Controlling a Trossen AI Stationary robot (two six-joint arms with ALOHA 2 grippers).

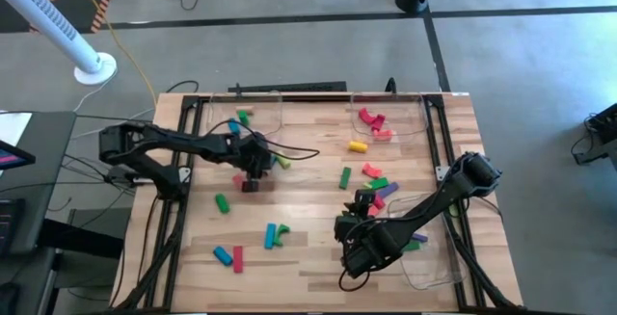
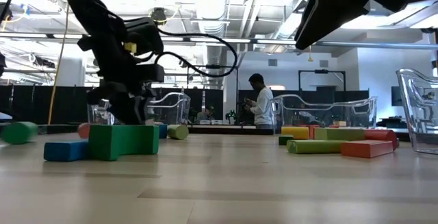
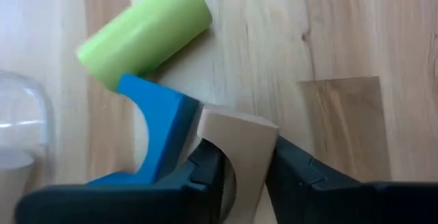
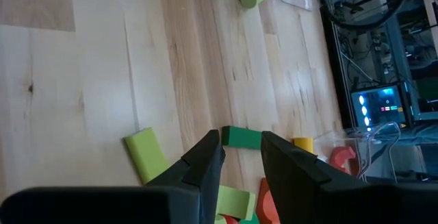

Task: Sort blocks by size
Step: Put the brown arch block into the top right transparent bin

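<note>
Coloured wooden blocks lie scattered on the table: a green one, a blue and green pair, a yellow one and a cluster at the right. My left gripper is low at the table's far left, shut on a tan block. A blue arched block touches the tan block's side, and a light green cylinder lies just beyond. My right gripper hovers well above the table near the right cluster, open and empty, with a green block beyond its fingertips. My left gripper pinches the tan block's two opposite faces between its two fingers, pointing down from above. The block's far end sticks out past the fingertips and touches the blue arched block. Whether the tan block rests on the table, I cannot tell.
Clear plastic trays stand at the far left, the far right with red pieces in it, and the near right. A person stands in the room behind the table. Bare wood shows in the table's middle.
</note>
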